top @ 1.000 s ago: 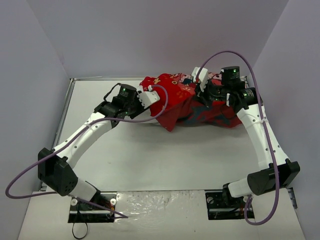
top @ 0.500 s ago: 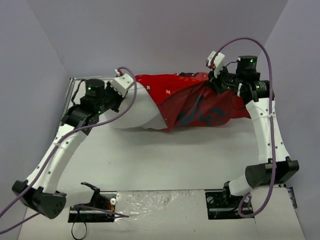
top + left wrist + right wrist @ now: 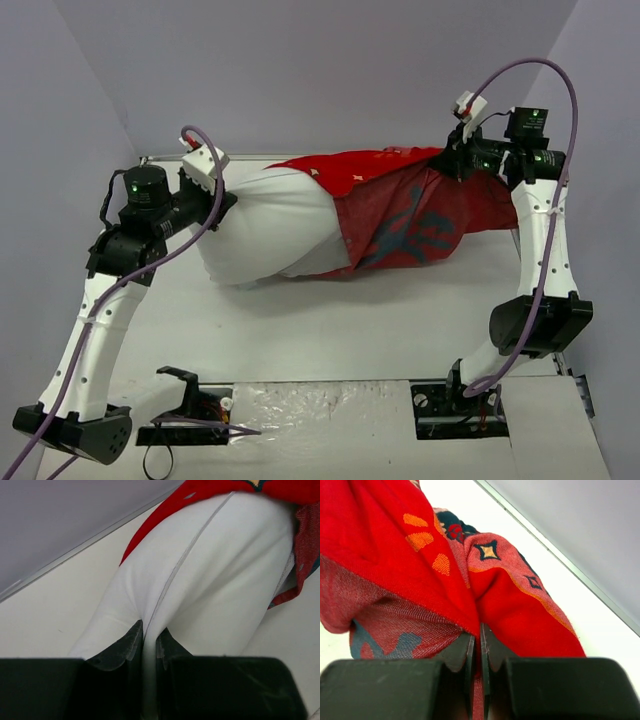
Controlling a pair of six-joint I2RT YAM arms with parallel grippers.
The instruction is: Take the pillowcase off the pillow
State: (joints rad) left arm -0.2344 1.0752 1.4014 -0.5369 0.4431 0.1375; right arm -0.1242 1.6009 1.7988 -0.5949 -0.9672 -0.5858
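right end of pillow (image 3: 270,225) hidden inside pillowcase (image 3: 430,215), print on its dull inner side too blurry to identify

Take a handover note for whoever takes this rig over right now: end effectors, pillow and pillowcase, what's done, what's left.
Left end effector: shut on the white pillow's left end, along its seam.
Right end effector: shut on the red pillowcase at its right end.
Position: both stretched between the arms at the back of the table.
Done: roughly the left half of the pillow is out.
Left: its right part is inside the pillowcase; probably pull the arms further apart until it slides free.
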